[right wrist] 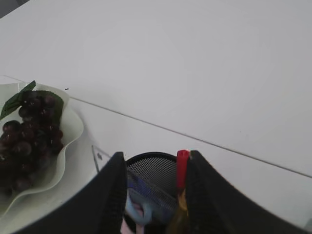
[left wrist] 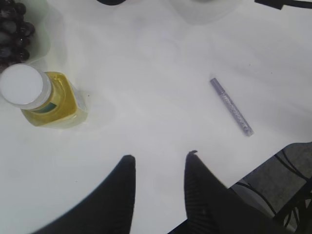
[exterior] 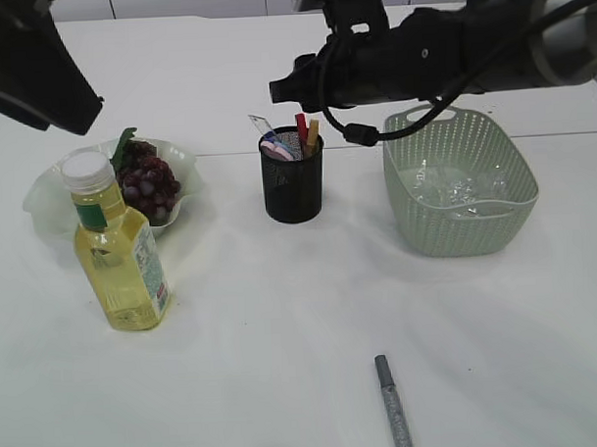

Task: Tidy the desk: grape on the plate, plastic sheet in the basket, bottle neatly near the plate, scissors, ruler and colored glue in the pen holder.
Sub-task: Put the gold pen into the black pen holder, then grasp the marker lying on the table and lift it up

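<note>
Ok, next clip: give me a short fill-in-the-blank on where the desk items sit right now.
1. The grapes lie on the ____.
2. The plastic sheet lies inside the green ____.
3. The red-capped glue stands in the black pen ____.
4. The silver glue pen lies on the ____, not yet put away.

Missing words: plate; basket; holder; table

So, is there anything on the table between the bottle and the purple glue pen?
No. In the left wrist view, the table between the bottle and the glue pen is bare white surface; the exterior view shows the same.
</note>
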`<state>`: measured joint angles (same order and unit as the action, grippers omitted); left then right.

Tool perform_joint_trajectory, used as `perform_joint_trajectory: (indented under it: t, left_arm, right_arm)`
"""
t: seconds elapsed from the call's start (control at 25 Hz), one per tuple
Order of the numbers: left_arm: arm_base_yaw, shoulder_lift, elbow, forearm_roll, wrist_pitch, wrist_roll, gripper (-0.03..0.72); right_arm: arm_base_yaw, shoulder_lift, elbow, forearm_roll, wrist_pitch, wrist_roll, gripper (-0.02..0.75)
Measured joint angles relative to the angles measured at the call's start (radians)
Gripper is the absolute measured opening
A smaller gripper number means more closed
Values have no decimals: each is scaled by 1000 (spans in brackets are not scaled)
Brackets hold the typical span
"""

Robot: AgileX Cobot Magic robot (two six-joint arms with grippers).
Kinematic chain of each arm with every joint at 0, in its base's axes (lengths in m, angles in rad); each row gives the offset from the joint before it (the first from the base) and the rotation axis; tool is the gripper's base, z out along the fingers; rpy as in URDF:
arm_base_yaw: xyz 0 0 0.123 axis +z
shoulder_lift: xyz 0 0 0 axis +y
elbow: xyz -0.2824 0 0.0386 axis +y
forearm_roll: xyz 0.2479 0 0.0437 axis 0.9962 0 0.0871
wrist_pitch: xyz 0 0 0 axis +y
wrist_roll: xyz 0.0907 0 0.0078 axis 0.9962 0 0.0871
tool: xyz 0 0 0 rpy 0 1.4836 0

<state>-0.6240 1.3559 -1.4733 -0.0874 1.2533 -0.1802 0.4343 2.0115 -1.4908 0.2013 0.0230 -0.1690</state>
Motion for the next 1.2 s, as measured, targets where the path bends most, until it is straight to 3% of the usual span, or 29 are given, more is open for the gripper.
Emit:
perform_joint_trajectory:
  t: [0.24, 0.76, 1.04, 1.2]
  left_arm:
    - [0, 0, 0, 4, 0, 0, 253]
    - [0, 0, 0, 4, 0, 0, 253]
    - [0, 0, 0, 4, 0, -44, 253]
    - [0, 0, 0, 2, 0, -67, 253]
  right_arm:
    - [0, -91, 0, 18, 278, 0, 300]
    - [0, -189, -103, 36, 1150, 67, 300]
    - [0, -190, -77, -22, 1195, 106, 300]
    - [0, -198, 25, -61, 1195, 184, 300]
